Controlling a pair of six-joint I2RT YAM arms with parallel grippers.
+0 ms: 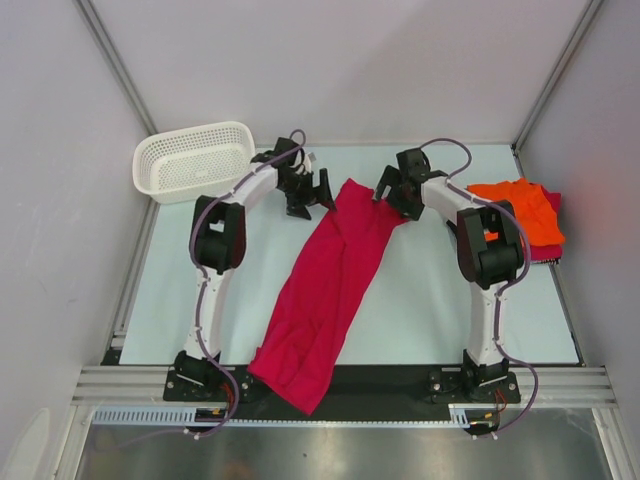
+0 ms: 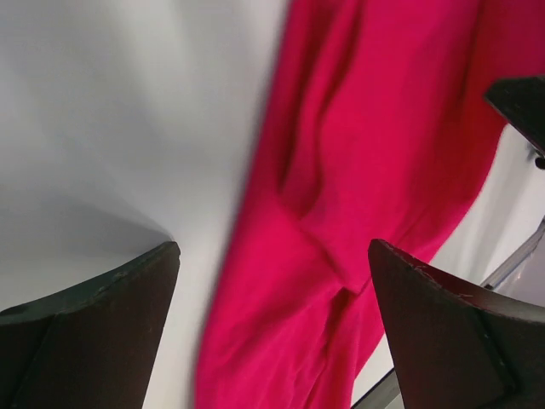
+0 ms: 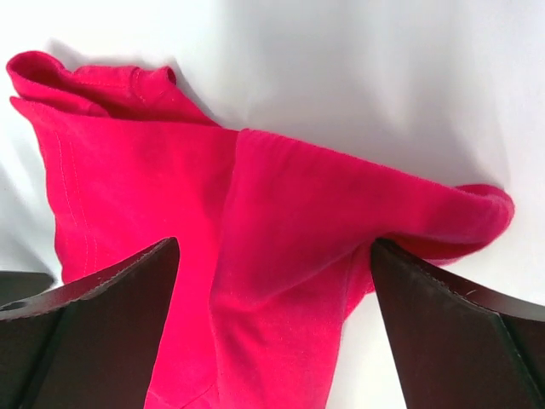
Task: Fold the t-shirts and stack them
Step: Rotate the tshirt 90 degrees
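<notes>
A crimson t-shirt (image 1: pixel 325 290) lies stretched in a long strip from the table's far middle to past the near edge. My left gripper (image 1: pixel 312 195) is open just left of the shirt's far end; in the left wrist view the shirt (image 2: pixel 358 196) lies below and between the fingers. My right gripper (image 1: pixel 392 195) is open over the shirt's far right corner; the right wrist view shows bunched crimson cloth (image 3: pixel 281 230) between its fingers. An orange t-shirt (image 1: pixel 518 210) lies on another crimson one (image 1: pixel 548 250) at the right.
A white mesh basket (image 1: pixel 195 160) stands at the far left of the table. Grey walls close in the back and sides. The shirt's near end hangs over the black front rail (image 1: pixel 400 378).
</notes>
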